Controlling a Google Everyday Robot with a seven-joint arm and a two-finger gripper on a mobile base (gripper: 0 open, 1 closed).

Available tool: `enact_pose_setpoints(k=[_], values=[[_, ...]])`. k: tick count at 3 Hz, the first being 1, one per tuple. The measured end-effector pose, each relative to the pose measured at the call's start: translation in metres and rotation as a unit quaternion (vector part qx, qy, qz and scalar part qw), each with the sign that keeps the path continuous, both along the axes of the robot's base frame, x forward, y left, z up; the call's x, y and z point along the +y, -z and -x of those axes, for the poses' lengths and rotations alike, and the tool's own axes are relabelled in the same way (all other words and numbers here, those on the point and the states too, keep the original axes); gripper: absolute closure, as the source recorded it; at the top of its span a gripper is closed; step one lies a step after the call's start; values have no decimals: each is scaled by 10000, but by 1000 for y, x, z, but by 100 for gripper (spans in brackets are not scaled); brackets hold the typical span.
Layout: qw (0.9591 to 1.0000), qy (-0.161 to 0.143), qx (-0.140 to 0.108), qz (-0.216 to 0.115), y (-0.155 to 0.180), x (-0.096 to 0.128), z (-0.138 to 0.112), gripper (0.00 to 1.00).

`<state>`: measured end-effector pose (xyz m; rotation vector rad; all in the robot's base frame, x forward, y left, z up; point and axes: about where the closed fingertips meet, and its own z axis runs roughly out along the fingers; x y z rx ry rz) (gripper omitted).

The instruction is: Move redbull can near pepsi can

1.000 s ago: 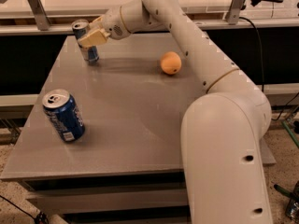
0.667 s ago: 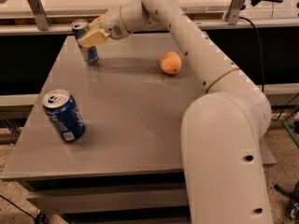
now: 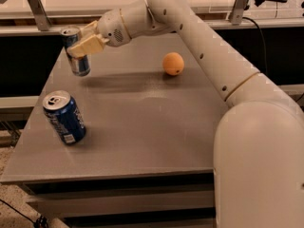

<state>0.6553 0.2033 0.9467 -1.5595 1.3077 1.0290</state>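
The redbull can [image 3: 76, 56], slim and silver-blue with a silver top, is held slightly tilted over the table's far left part. My gripper [image 3: 86, 43] is shut on its upper half, with tan fingers [image 3: 90, 45] across the can. The pepsi can [image 3: 64, 118], wider and deep blue with white lettering and a barcode patch, stands upright near the table's left edge, closer to the front. The two cans are apart, the redbull can behind the pepsi can.
An orange ball-like fruit [image 3: 173, 63] lies on the grey table [image 3: 152, 127] to the right of the gripper. My white arm [image 3: 213, 56] reaches across the table's right side. A counter with metal brackets [image 3: 38, 4] runs behind the table.
My gripper has carried the redbull can a little left and toward the front, closer to the pepsi can. The pepsi can and the orange have not moved.
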Motion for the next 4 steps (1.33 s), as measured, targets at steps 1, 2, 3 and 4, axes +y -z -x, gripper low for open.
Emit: enact_pose_setpoints(k=[1, 2, 3, 4], values=[[9981, -543, 178, 215, 0, 14, 63, 100], [9959, -668, 471, 377, 12, 5, 97, 100], [9953, -660, 689, 179, 22, -10, 114, 100], [9950, -716, 701, -16, 29, -18, 118, 100]])
